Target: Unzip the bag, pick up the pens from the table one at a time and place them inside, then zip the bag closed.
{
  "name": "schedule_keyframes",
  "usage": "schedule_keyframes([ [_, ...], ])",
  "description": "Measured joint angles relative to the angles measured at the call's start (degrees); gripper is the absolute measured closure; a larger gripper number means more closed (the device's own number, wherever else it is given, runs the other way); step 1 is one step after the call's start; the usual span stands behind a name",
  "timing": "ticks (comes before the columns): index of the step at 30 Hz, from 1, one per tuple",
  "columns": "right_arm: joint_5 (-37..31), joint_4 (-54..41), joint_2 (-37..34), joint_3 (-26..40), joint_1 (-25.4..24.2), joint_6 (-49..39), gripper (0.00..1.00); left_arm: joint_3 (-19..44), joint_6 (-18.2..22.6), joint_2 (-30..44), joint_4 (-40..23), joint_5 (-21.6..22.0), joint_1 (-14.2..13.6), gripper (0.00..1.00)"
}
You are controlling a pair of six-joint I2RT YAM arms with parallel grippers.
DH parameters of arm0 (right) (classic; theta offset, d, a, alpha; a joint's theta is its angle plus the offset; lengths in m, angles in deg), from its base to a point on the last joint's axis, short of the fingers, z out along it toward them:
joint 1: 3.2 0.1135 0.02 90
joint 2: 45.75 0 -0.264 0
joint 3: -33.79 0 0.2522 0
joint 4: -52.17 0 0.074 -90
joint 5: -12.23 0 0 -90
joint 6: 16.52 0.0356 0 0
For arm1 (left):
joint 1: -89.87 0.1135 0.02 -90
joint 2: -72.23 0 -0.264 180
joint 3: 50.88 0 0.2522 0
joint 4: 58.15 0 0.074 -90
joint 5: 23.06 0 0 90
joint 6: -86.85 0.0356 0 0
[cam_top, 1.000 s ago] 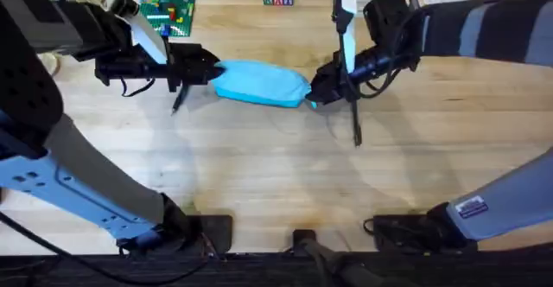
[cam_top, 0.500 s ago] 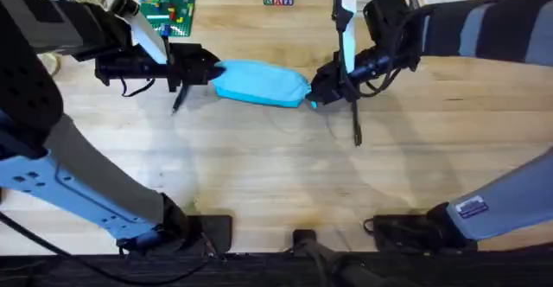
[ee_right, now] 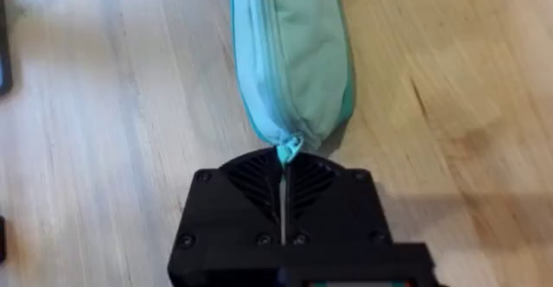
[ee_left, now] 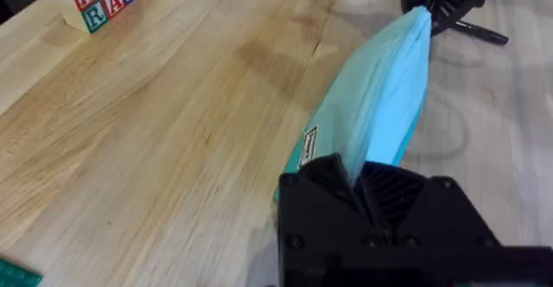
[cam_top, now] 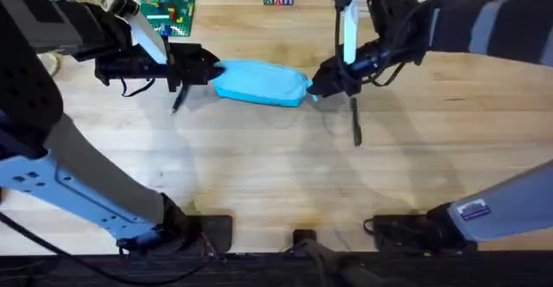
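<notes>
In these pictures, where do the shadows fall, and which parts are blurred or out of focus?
Overhead view: soft, faint shadows of the arms spread on the table; the arm segments nearest the camera look large and blurred. Left wrist view: the left pincer is dark, and the bag has a soft shadow beside it. Right wrist view: the bag's zipper is slightly soft, and the right pincer is sharper.
</notes>
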Motion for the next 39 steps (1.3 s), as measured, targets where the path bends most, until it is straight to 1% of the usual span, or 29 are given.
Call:
schedule_keyframes([
  [5,-1.61,-0.32,3.62,0.50,0.07,0.89,0.972,0.00,0.00,0.00,0.00,0.00,0.00,0.957],
  [10,-2.56,-0.44,5.52,0.52,0.15,2.39,0.972,0.00,-0.01,0.00,0.00,0.00,0.00,0.957],
  [21,-2.88,0.07,5.76,0.52,0.48,5.54,0.972,0.00,0.00,0.00,0.00,0.00,0.00,0.957],
  [26,-3.27,0.13,5.76,0.83,1.52,6.18,0.972,0.00,0.00,0.00,0.00,0.00,0.00,0.957],
  [35,-3.69,0.29,5.76,5.24,4.17,6.19,0.971,0.00,0.00,0.00,0.13,0.00,0.00,0.957],
  [39,-4.13,0.38,5.76,5.44,4.92,6.19,0.972,0.00,0.00,0.00,0.13,0.00,0.00,0.957],
])
